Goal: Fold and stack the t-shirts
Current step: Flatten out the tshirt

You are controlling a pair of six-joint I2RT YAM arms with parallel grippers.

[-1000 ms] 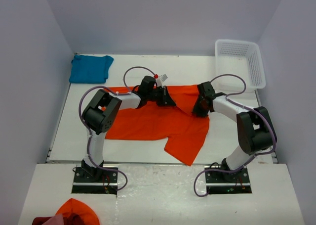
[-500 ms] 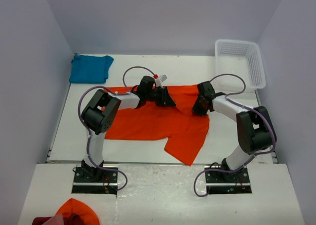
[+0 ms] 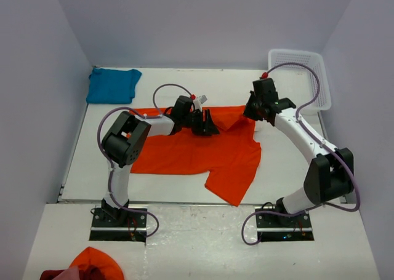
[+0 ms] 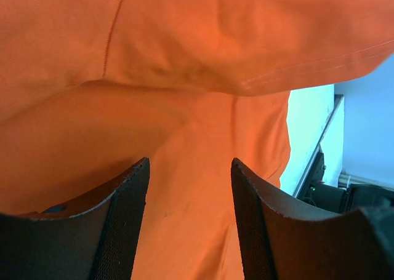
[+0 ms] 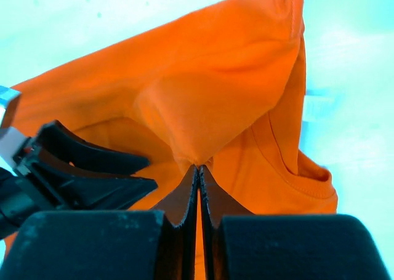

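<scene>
Orange shirt pulled up at its far right shoulder

The orange shirt (image 3: 191, 157) lies spread on the table (image 3: 283, 163). The right gripper (image 5: 198, 168), closed tight on a fold of it, has swung up toward the basket (image 3: 320, 83), so flattening looks under way. The left gripper (image 4: 189, 163) sits over the middle of the shirt, jaws apart, with cloth between them ungripped.

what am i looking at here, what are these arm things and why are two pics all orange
Two robot arms, bolted to a white table. The wide picture looks down from above; the two close-ups come from a camera on each wrist, near the cloth. An orange t-shirt lies spread out, a teal t-shirt lies in the far left corner, a white basket stands far right. The right claw is pinched shut on a raised fold of the orange t-shirt. The left claw is open, close to the same shirt.
</scene>
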